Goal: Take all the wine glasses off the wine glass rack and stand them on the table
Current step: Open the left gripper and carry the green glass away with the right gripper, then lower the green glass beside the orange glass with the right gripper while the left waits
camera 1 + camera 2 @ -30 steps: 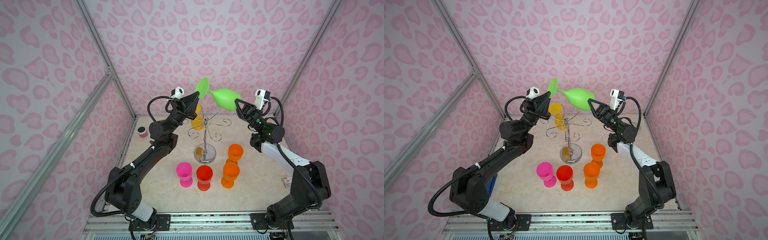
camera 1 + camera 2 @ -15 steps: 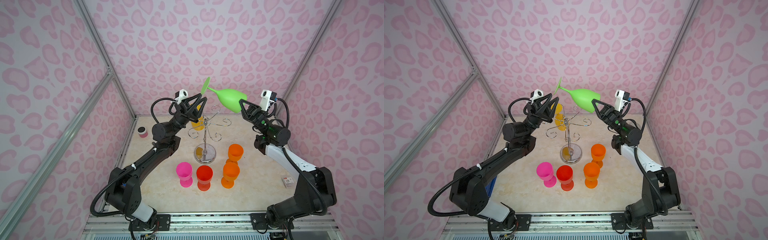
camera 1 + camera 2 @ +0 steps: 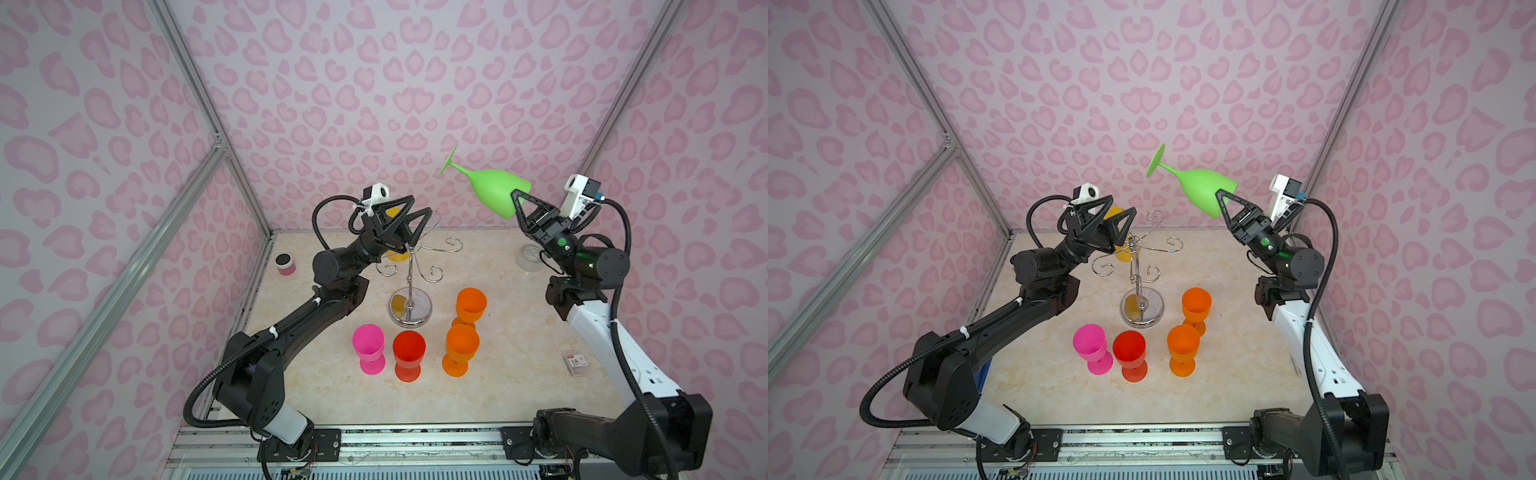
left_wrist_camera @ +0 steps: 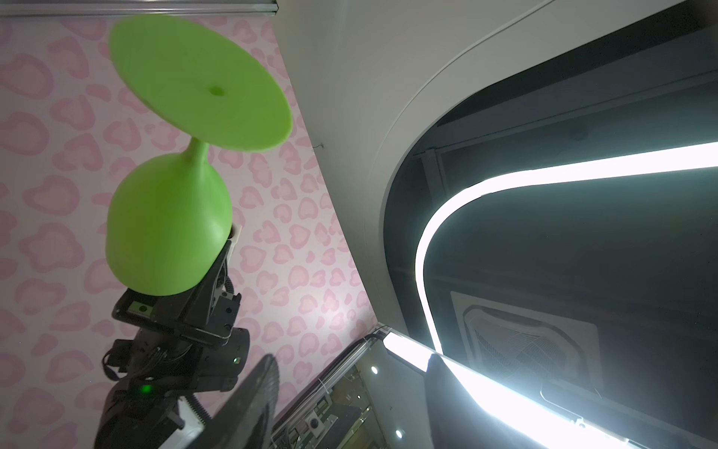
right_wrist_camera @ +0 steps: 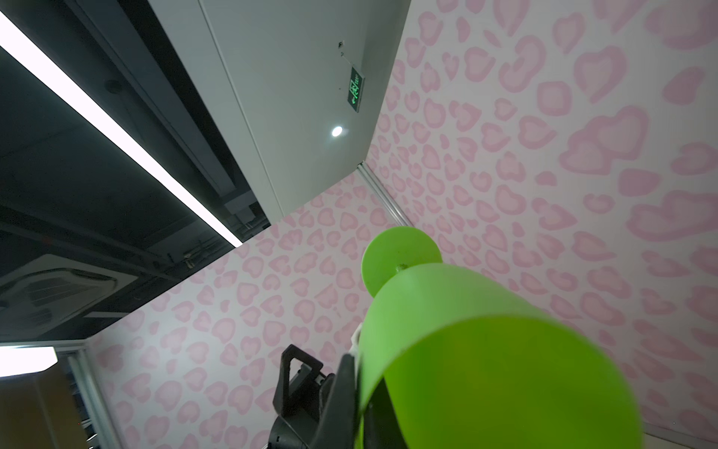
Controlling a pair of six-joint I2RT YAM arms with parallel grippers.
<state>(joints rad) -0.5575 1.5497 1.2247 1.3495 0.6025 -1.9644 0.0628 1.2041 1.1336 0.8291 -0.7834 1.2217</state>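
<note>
A small dark-lidded jar (image 3: 285, 264) stands at the left edge of the worktop (image 3: 511, 386). Right of it, in both top views, the left hand (image 3: 419, 205) hovers at the top of the rack (image 3: 410, 309), its jaws well apart and holding nothing. A yellow glass (image 3: 392, 214) shows just behind the fingers, among the rack's arms; how it hangs there is hidden. The rack stands mid-frame, its round base flat on the worktop. Below it in the frame stand a pink glass (image 3: 368, 347), a red glass (image 3: 409, 353) and an orange glass (image 3: 461, 347) in a row, with a second orange glass (image 3: 471, 305) behind the first. All four are upright and apart from the base. Right of centre and higher, the green glass (image 3: 496, 193) is in the air, well clear of the rack. It is tipped almost onto its side, with its foot toward the upper left. The right hand (image 3: 515, 199) is clamped on the bowl at its rim, and the left wrist view shows the same grip (image 4: 217, 272). A clear tub (image 3: 530, 257) sits behind that arm, and a small box (image 3: 575, 365) lies near the right edge.
</note>
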